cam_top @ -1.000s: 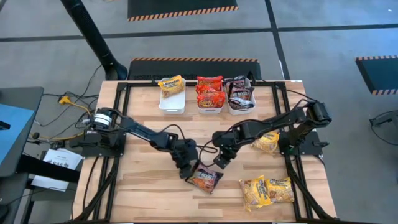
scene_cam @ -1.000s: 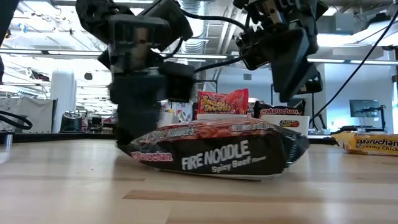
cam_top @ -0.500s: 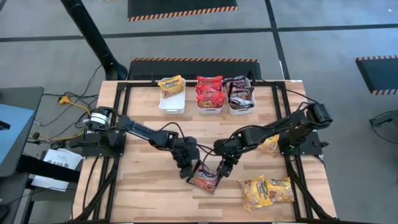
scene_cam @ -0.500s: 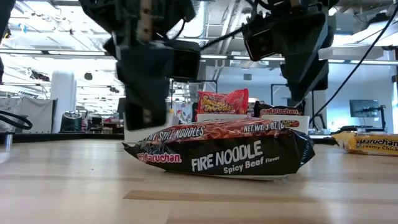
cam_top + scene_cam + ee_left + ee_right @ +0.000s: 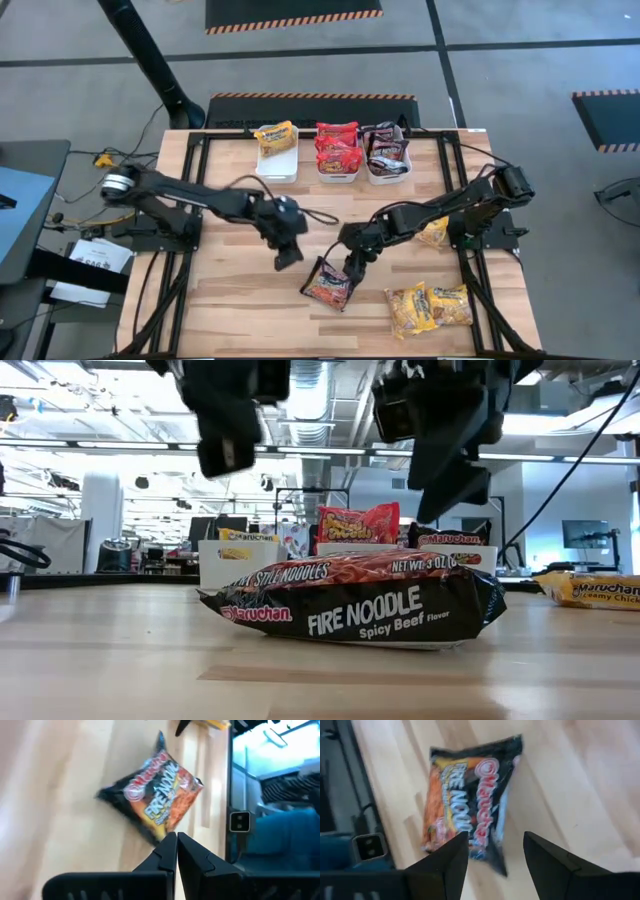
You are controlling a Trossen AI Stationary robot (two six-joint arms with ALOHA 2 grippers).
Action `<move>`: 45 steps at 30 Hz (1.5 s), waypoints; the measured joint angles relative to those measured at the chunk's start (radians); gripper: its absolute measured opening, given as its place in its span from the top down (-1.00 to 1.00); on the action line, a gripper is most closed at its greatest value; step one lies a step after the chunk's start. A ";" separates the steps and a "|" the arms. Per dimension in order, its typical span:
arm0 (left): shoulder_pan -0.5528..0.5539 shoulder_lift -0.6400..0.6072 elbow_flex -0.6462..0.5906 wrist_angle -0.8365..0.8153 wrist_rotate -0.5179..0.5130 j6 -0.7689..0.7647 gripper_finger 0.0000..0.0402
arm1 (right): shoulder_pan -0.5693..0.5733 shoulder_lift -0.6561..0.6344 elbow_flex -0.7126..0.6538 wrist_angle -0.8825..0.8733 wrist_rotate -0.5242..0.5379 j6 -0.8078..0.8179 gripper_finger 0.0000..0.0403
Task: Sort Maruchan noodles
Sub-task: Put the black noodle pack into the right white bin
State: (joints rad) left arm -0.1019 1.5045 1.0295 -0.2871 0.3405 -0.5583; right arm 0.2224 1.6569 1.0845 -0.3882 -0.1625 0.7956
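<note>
Three bins loaded at top centre, one Fire Noodle packet loose mid-surface, both tools above it.

Bins in the high view, top centre: left bin (image 5: 276, 165) has a yellow packet (image 5: 274, 135), middle bin (image 5: 338, 172) has red packets (image 5: 337, 145), right bin (image 5: 388, 176) has dark packets (image 5: 385, 145). Fire Noodle packet (image 5: 328, 284) lies flat, lower centre, clear of the surface (image 5: 230, 310) edges, bare wood to its left and below. Yellow packets (image 5: 429, 305) at lower right, one more (image 5: 432, 231) at right under the right arm. Left tool (image 5: 287, 256) is up off the surface, upper left of the packet, fingers pressed together, holding nothing. Right tool (image 5: 350, 272) hangs just over the packet's upper right end, fingers spread wide, nothing between them.
</note>
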 joint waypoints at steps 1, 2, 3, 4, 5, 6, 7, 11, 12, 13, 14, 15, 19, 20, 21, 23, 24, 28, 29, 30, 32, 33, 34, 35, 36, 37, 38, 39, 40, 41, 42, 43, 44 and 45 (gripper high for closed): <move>0.002 -0.034 -0.001 -0.030 -0.026 0.001 1.00 | 0.000 0.000 -0.004 0.011 0.020 -0.007 -0.07; 0.005 -0.063 -0.003 -0.043 -0.051 0.001 1.00 | 0.000 0.000 -0.013 0.039 0.041 -0.010 -0.07; 0.010 -0.086 -0.001 -0.032 -0.072 0.002 1.00 | 0.000 0.000 -0.021 0.055 0.058 -0.011 -0.07; 0.011 -0.113 0.001 -0.040 -0.100 0.003 1.00 | 0.000 0.000 -0.029 0.066 0.069 -0.011 -0.07; 0.012 -0.140 -0.001 -0.077 -0.122 0.003 1.00 | -0.001 0.001 -0.032 0.075 0.078 -0.011 -0.07; 0.015 -0.161 -0.003 -0.080 -0.133 -0.002 1.00 | -0.001 0.001 -0.033 0.085 0.086 -0.012 -0.07; 0.015 -0.184 -0.001 -0.069 -0.154 -0.002 1.00 | -0.001 0.001 -0.033 0.094 0.087 -0.016 -0.07; 0.016 -0.265 -0.001 -0.110 -0.217 -0.001 1.00 | 0.000 0.000 -0.046 0.122 0.086 -0.020 -0.07; 0.016 -0.282 -0.001 -0.132 -0.228 -0.001 1.00 | 0.000 0.007 -0.053 0.136 0.086 -0.019 -0.07; 0.016 -0.297 -0.002 -0.150 -0.242 -0.002 1.00 | 0.000 0.028 -0.059 0.179 0.084 -0.012 -0.07; 0.016 -0.307 -0.003 -0.151 -0.256 -0.002 1.00 | 0.001 0.047 -0.066 0.207 0.081 -0.004 -0.07; 0.016 -0.315 -0.002 -0.148 -0.268 -0.002 1.00 | 0.001 0.057 -0.074 0.209 0.063 0.006 -0.07; 0.017 -0.337 -0.002 -0.173 -0.293 -0.003 1.00 | 0.019 0.123 -0.068 0.279 0.031 0.025 -0.07; 0.017 -0.339 -0.002 -0.191 -0.294 -0.003 1.00 | 0.025 0.140 -0.061 0.261 0.031 0.026 -0.07; 0.017 -0.340 -0.002 -0.197 -0.294 -0.003 1.00 | 0.031 0.160 -0.057 0.262 0.030 0.026 -0.07; 0.017 -0.340 -0.002 -0.201 -0.295 -0.003 1.00 | 0.042 0.188 -0.056 0.259 0.028 0.027 -0.07; 0.017 -0.340 -0.002 -0.209 -0.297 -0.003 1.00 | 0.046 0.201 -0.048 0.265 0.022 0.033 -0.07; 0.017 -0.340 -0.002 -0.238 -0.301 -0.004 1.00 | 0.044 0.219 -0.044 0.289 -0.031 0.070 -0.07; 0.017 -0.340 -0.002 -0.251 -0.302 -0.004 1.00 | 0.044 0.232 -0.042 0.307 -0.034 0.084 -0.07; 0.017 -0.340 -0.003 -0.256 -0.303 -0.003 1.00 | 0.044 0.238 -0.043 0.311 -0.042 0.094 -0.06; 0.017 -0.340 -0.002 -0.257 -0.303 -0.003 1.00 | 0.041 0.236 -0.043 0.313 -0.076 0.105 -0.02; 0.017 -0.340 -0.002 -0.263 -0.304 -0.003 1.00 | 0.038 0.245 -0.043 0.328 -0.096 0.120 0.03; 0.017 -0.340 -0.003 -0.266 -0.304 -0.003 1.00 | 0.037 0.253 -0.043 0.335 -0.111 0.139 0.10; 0.017 -0.340 -0.003 -0.271 -0.304 -0.002 1.00 | 0.037 0.261 -0.042 0.342 -0.122 0.155 0.19; 0.017 -0.340 -0.003 -0.276 -0.304 0.000 1.00 | 0.038 0.267 -0.042 0.351 -0.129 0.170 0.29; 0.017 -0.340 -0.003 -0.281 -0.305 0.004 1.00 | 0.037 0.274 -0.042 0.369 -0.146 0.183 0.40; 0.017 -0.340 -0.003 -0.284 -0.307 0.009 1.00 | 0.037 0.278 -0.042 0.383 -0.159 0.196 0.53; 0.017 -0.340 -0.002 -0.287 -0.309 0.014 1.00 | 0.038 0.278 -0.042 0.391 -0.161 0.198 0.66; 0.017 -0.340 -0.003 -0.286 -0.309 0.016 1.00 | 0.039 0.277 -0.042 0.395 -0.160 0.199 0.78; 0.017 -0.340 -0.003 -0.287 -0.312 0.016 1.00 | 0.039 0.278 -0.042 0.399 -0.160 0.198 0.89; 0.017 -0.340 -0.002 -0.291 -0.313 0.016 1.00 | 0.039 0.278 -0.042 0.401 -0.160 0.195 0.93; 0.017 -0.340 -0.002 -0.296 -0.317 0.016 1.00 | 0.039 0.276 -0.042 0.400 -0.160 0.194 0.94; 0.017 -0.340 -0.003 -0.301 -0.322 0.016 1.00 | 0.036 0.270 -0.043 0.396 -0.158 0.194 0.94; 0.017 -0.340 -0.002 -0.309 -0.324 0.016 1.00 | 0.035 0.262 -0.044 0.394 -0.157 0.189 0.94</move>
State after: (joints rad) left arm -0.0853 1.1648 1.0271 -0.5957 0.0163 -0.5423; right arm 0.2572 1.9189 1.0405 0.0063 -0.3195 0.9846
